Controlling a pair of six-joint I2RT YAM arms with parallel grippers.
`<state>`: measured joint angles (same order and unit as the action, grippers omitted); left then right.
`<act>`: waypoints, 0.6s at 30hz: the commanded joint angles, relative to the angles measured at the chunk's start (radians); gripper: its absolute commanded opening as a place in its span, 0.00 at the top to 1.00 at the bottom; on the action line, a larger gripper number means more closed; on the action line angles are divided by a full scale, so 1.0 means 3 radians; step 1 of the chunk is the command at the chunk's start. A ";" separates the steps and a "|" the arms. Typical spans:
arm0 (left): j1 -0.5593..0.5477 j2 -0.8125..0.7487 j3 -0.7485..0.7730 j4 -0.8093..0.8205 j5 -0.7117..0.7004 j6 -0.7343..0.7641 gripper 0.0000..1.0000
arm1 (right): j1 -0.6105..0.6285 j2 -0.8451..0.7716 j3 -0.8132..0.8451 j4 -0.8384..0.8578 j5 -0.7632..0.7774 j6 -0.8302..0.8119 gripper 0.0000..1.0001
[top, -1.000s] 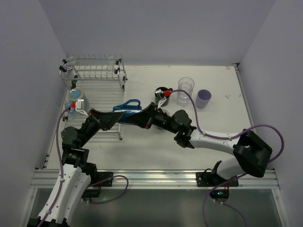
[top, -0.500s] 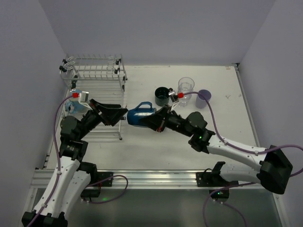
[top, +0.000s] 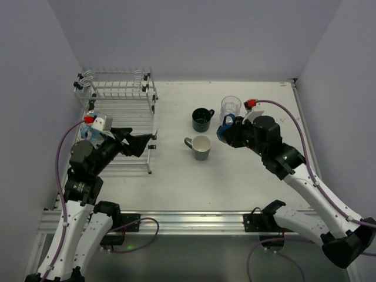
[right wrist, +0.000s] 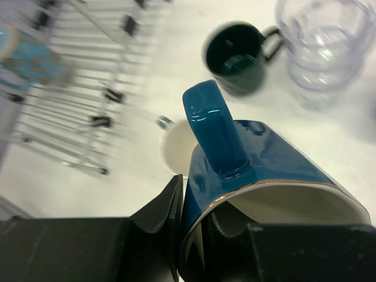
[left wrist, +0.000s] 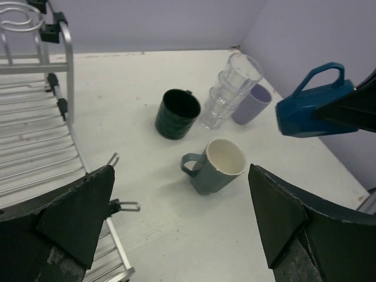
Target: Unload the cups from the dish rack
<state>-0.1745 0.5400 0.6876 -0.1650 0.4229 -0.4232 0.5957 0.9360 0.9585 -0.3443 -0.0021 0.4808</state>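
Observation:
My right gripper (top: 230, 133) is shut on the rim wall of a blue mug (right wrist: 258, 158), one finger inside and one outside. It holds the mug in the air beside the stacked clear tumblers (top: 231, 108); the mug also shows in the left wrist view (left wrist: 311, 108). A grey mug (top: 201, 147) and a dark green mug (top: 202, 119) stand on the table. A lavender cup (left wrist: 252, 104) stands to the right of the tumblers. My left gripper (top: 140, 141) is open and empty at the right edge of the dish rack (top: 120, 100). A light blue mug (top: 89, 131) sits in the rack's left side, partly hidden.
The rack fills the far left of the table (top: 176, 176). The cups cluster just right of the middle. The table's right edge (top: 305, 135) lies close beyond the right arm.
My right arm has swung right with the blue mug, from beside the rack to beside the tumblers. It uncovered the grey mug. My left gripper has drawn back a little toward the rack.

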 commanded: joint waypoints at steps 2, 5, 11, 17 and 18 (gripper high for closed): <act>0.0004 -0.0041 -0.0104 -0.0303 -0.0432 0.0388 0.00 | -0.0160 0.0208 0.0052 -0.0570 0.0375 -0.0391 1.00; 0.0009 -0.0071 -0.0098 -0.0304 -0.0458 0.0398 0.00 | -0.0181 0.0540 0.0057 -0.0565 0.0426 -0.0437 1.00; 0.0009 -0.0066 -0.0119 -0.0345 -0.0499 0.0414 0.00 | -0.0186 0.1144 0.0129 -0.0422 0.0376 -0.0503 1.00; 0.0029 0.0000 -0.0109 -0.0360 -0.0612 0.0414 0.00 | -0.0186 0.1604 0.0200 -0.0295 0.0248 -0.0534 1.00; 0.0030 0.0005 -0.0099 -0.0370 -0.0642 0.0414 0.00 | -0.0181 0.1640 0.0200 -0.0279 0.0232 -0.0529 1.00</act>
<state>-0.1722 0.5316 0.6559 -0.2718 0.2680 -0.3214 0.5423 1.4189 0.9600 -0.5144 0.0856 0.3534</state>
